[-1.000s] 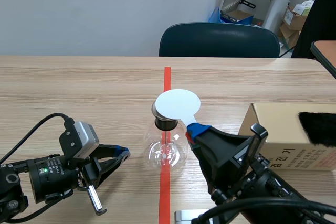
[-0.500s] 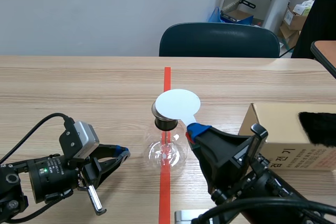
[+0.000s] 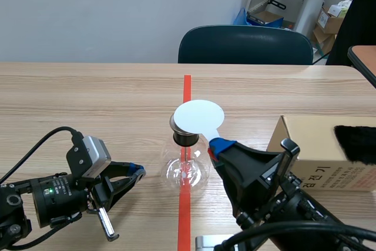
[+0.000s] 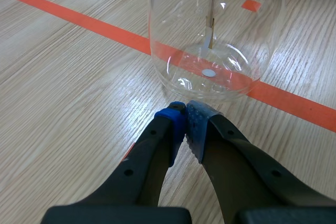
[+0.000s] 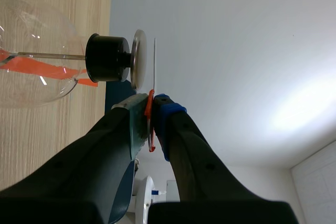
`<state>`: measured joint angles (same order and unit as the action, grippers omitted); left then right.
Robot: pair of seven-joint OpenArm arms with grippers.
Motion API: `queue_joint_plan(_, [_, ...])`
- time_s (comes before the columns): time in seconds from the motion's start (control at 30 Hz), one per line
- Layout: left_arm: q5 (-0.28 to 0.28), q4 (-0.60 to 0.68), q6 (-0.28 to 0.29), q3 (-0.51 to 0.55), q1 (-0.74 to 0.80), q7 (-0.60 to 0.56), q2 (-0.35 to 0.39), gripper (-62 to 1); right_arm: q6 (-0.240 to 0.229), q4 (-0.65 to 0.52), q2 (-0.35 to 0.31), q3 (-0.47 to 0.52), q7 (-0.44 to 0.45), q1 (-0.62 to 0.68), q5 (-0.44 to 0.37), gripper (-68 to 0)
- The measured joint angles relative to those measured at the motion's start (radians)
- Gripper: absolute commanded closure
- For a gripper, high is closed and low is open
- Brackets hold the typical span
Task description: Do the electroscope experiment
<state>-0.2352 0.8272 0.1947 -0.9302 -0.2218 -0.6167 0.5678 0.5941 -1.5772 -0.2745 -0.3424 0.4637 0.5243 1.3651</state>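
Right gripper [image 5: 152, 104] on thin round disc [image 3: 200, 116]

Flask [image 3: 185, 171] between left tool [image 3: 141, 173] and box [image 3: 320, 151], disc [image 3: 200, 116] just above its top.

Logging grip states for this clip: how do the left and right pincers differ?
The left pincer is shut on nothing; the right pincer is shut on the disc. The left lies low, tips by the base of the flask; the right is higher, its disc at the flask's top. Both are black and shut.
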Motion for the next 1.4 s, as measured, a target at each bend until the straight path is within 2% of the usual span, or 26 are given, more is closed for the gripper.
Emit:
queue_joint_plan(1.3, [0.000, 0.000, 0.000, 0.000, 0.000, 0.000, 0.000, -3.1, 0.000, 0.000, 0.000, 0.000, -0.001, 0.000, 0.000, -0.6])
queue_joint_plan(1.4, [0.000, 0.000, 0.000, 0.000, 0.000, 0.000, 0.000, -3.1, 0.000, 0.000, 0.000, 0.000, -0.038, 0.000, 0.000, -0.6])
